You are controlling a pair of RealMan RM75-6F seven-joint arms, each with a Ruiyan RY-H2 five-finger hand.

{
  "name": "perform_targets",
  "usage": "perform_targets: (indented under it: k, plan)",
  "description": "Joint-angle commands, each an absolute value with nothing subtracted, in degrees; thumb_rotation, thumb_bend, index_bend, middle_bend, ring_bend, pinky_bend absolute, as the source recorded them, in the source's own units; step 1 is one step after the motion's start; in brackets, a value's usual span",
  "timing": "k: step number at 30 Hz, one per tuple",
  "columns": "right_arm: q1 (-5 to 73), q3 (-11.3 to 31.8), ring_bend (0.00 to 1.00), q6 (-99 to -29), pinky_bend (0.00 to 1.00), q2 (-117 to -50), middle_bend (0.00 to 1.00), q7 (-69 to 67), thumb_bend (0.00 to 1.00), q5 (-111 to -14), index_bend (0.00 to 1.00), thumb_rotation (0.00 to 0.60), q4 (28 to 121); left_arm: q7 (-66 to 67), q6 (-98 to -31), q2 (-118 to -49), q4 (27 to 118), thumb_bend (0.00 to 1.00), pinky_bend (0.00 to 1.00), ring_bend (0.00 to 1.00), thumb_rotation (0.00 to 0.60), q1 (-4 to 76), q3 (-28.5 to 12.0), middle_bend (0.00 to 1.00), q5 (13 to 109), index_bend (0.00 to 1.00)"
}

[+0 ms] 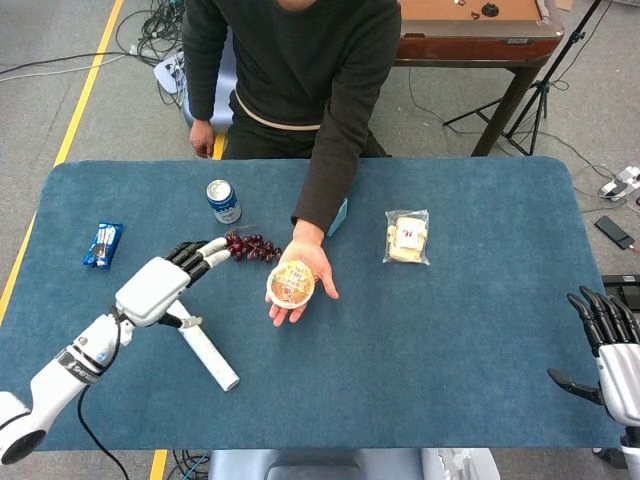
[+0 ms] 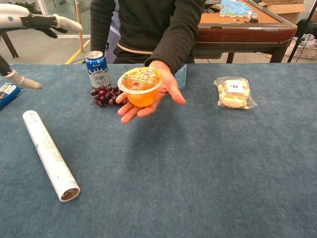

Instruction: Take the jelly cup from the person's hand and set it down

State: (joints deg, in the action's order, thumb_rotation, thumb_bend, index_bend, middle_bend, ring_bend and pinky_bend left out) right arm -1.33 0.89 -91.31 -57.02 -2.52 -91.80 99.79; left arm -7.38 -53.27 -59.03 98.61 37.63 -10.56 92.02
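Note:
An orange jelly cup [image 1: 291,283] [image 2: 140,87] with a printed foil lid rests on the person's upturned palm [image 1: 305,285] above the middle of the blue table. My left hand [image 1: 168,280] is raised over the table to the left of the cup, fingers spread and pointing toward it, holding nothing; the chest view catches only its fingertips [image 2: 64,23] at the upper left. My right hand [image 1: 610,350] stays at the table's right edge, fingers apart and empty.
A white roll [image 1: 200,345] [image 2: 48,154] lies under my left hand. Dark grapes [image 1: 250,245] and a blue can [image 1: 223,200] sit behind it, a blue snack pack [image 1: 103,244] at far left, a bagged pastry [image 1: 407,237] at right, a small blue box [image 1: 338,216] by the person's arm.

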Motion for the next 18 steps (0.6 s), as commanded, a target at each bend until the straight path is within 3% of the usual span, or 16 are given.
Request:
perform_targets:
  k: [1,18]
  plan:
    - [-1.4,0.9,0.0,-91.2,0.06,-57.0,0.01,-2.6,0.05,-91.7,0.02,0.6,99.7,-7.9,-49.3,-61.0,97.5,0.14,0.07,0.0,0.6,42.1,-12.0,0.0,92.1,0.0]
    - [-1.8,0.7,0.0,-91.2,0.06,-57.0,0.01,-3.4,0.05,-91.4,0.02,0.6,99.0,-1.6,-32.7,-68.2,93.2,0.14,0.07,0.0,0.6,58.0,-14.5,0.0,81.4,0.0]
